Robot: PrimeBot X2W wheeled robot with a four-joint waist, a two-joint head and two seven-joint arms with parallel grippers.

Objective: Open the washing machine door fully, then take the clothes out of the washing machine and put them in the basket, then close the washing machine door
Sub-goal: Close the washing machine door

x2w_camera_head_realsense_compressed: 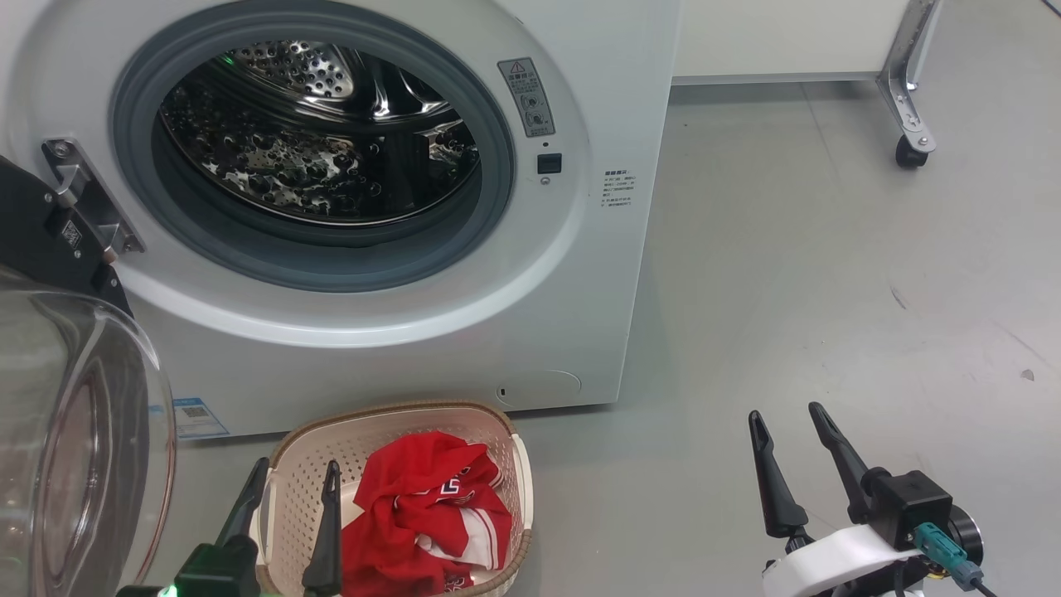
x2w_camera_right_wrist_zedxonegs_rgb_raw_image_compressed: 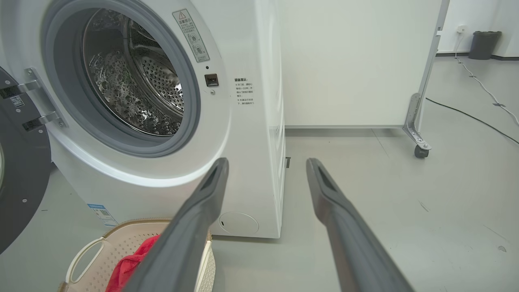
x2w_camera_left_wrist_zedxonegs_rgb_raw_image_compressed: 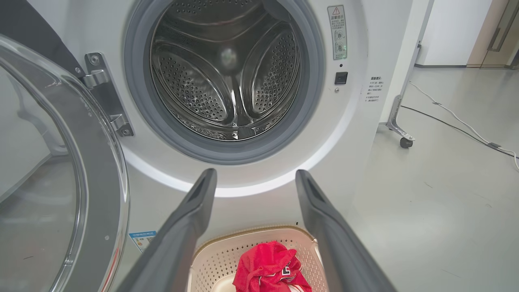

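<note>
Washing machine door swung wide open, hanging off hinge on left side of washing machine, glass bowl bulging toward room. Steel drum exposed behind grey seal. Basket on floor just in front of machine, below opening. Clothes, red with white stripes, heaped inside basket, toward its right half. Left gripper over basket's left part in head view, jaws spread, holding nothing. Right gripper well apart to right, over floor, jaws spread, nothing between them. Wheeled frame leg far right.
</note>
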